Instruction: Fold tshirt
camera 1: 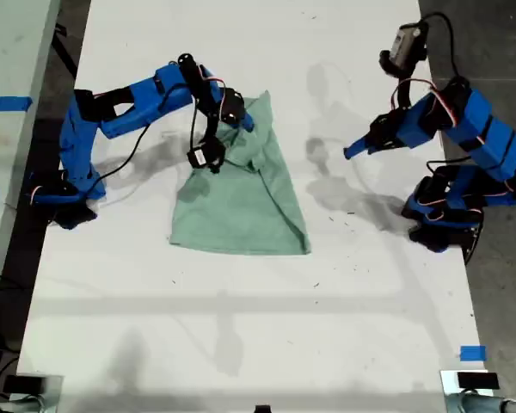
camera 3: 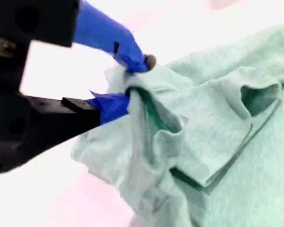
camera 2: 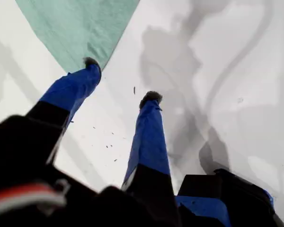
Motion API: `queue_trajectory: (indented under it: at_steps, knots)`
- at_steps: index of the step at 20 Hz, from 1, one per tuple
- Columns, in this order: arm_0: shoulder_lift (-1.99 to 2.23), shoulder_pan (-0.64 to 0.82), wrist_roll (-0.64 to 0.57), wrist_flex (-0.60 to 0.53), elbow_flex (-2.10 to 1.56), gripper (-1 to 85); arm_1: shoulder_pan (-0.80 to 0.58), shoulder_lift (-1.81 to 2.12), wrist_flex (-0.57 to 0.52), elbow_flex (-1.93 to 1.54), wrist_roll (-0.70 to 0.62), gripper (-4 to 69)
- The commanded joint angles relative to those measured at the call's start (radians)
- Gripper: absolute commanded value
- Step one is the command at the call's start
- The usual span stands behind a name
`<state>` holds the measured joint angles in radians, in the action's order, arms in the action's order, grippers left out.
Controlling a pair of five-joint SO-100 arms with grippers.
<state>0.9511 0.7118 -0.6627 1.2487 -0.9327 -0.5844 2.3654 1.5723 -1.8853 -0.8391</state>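
Mint-green and limp, the tshirt (camera 1: pixel 241 202) lies crumpled mid-table (camera 1: pixel 241 327). My second gripper (camera 3: pixel 132 78) is pinched on a bunched fold at its upper edge. My first gripper (camera 2: pixel 120 80) hangs spread and empty beside the cloth. I'd grip hems; the cloth sags anywhere else.

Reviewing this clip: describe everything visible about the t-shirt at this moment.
The tshirt is plain pale mint-green soft cloth, unmarked, lying partly folded on the white table. Its lower part lies flat with a fairly straight bottom edge; the upper part is bunched and wrinkled, with a hemmed sleeve or neck opening showing in the second wrist view. My second tool is shut on a fold of that bunched cloth. My first tool is open and empty, beside the shirt's edge.
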Motion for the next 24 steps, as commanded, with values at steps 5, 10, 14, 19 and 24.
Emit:
queue_trajectory:
  at_steps: [5, 10, 14, 19, 24]
  knots:
    - [0.173, -0.029, -0.035, -0.023, 0.058, 21.7, 0.038, -0.003, -0.049, -0.021, 0.029, 21.8]
    - [0.491, -0.092, 0.006, 0.129, -0.201, 22.2, 0.146, -0.055, -0.087, -0.017, 0.052, 27.1]
    - [0.772, -0.224, 0.206, 0.12, -0.577, 23.1, 0.252, -0.199, -0.121, 0.06, 0.098, 30.6]
    - [0.973, -0.393, 0.463, 0.098, -0.946, 24.5, 0.351, -0.433, -0.123, 0.241, 0.149, 31.6]
    - [1.098, -0.497, 0.627, 0.129, -1.109, 24.8, 0.426, -0.658, -0.081, 0.46, 0.204, 32.6]
